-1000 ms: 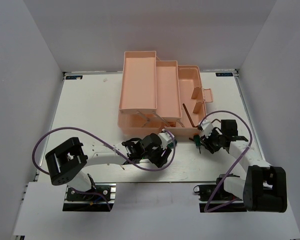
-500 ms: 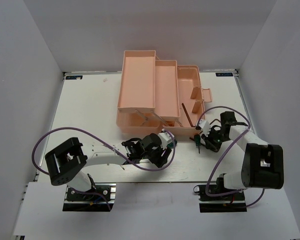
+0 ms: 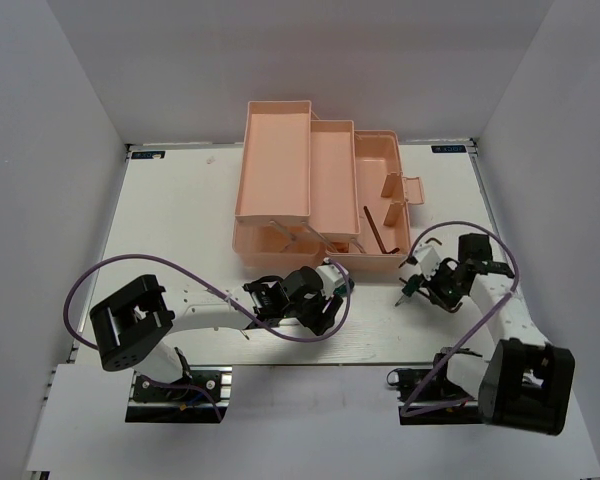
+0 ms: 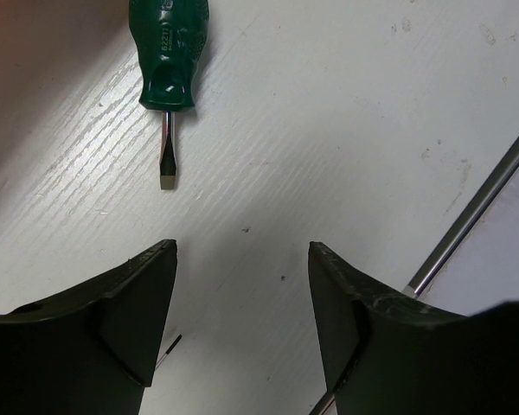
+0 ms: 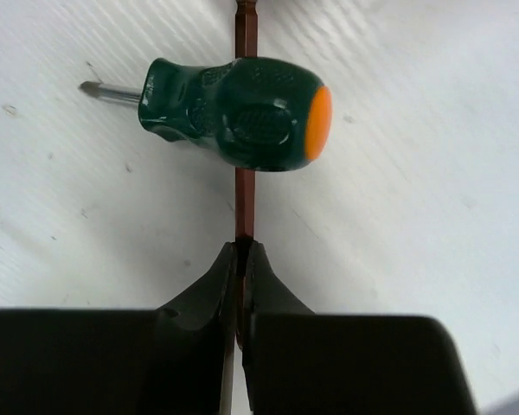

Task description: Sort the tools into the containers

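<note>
One green screwdriver (image 5: 233, 112), crosswise over hex key (image 5: 245, 207)

left arm (image 3: 212, 311) bent low | left pincer (image 4: 242, 252) agape | right arm (image 3: 502, 298) folded | right pincer (image 5: 242, 248) clamped shut

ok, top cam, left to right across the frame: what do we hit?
left arm's shoulder → left end effector, open → hex key in the toolbox → right end effector, shut on a thin brown bar → right arm's shoulder

High rear camera looks down; both wrist cameras sit close over the same table (image 3: 180, 210).
</note>
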`<state>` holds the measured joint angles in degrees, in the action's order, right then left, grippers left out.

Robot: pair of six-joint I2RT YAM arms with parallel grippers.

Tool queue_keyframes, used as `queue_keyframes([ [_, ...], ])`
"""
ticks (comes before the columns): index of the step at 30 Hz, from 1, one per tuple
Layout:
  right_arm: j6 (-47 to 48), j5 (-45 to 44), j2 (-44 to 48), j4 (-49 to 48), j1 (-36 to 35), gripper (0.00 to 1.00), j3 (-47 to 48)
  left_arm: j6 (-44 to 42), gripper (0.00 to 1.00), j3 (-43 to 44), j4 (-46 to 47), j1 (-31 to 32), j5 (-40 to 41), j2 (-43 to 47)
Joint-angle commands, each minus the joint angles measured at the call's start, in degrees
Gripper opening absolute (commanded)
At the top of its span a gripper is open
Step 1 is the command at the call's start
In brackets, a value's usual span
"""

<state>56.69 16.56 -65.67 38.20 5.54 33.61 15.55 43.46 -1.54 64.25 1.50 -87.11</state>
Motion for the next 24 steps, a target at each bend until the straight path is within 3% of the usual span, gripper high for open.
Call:
queue_keyframes([
  [1,-0.9,-2.9,6.1,2.1,0.8,0.0,4.6,0.3,0.73,1.4,-0.4,0.3,0.1,2.3],
  [6,0.2,-3.8,8.6,5.7,1.4,0.0,11.5,0.3,0.73,2.0,-0.4,0.3,-0.5,1.2],
  [13,-0.5,-1.2,10.7,5.5,1.8,0.0,12.1,0.3,0.73,2.5,-0.4,0.3,-0.5,0.5],
  [19,-2.5,15.7,12.2,14.3,2.1,0.0,18.7,-0.3,0.73,2.5,-0.4,0.3,-0.5,0.5],
  [24,-8.7,22.3,8.1,14.0,1.6,0.0,25.8,-0.3,0.73,1.9,-0.4,0.3,-0.5,0.5],
])
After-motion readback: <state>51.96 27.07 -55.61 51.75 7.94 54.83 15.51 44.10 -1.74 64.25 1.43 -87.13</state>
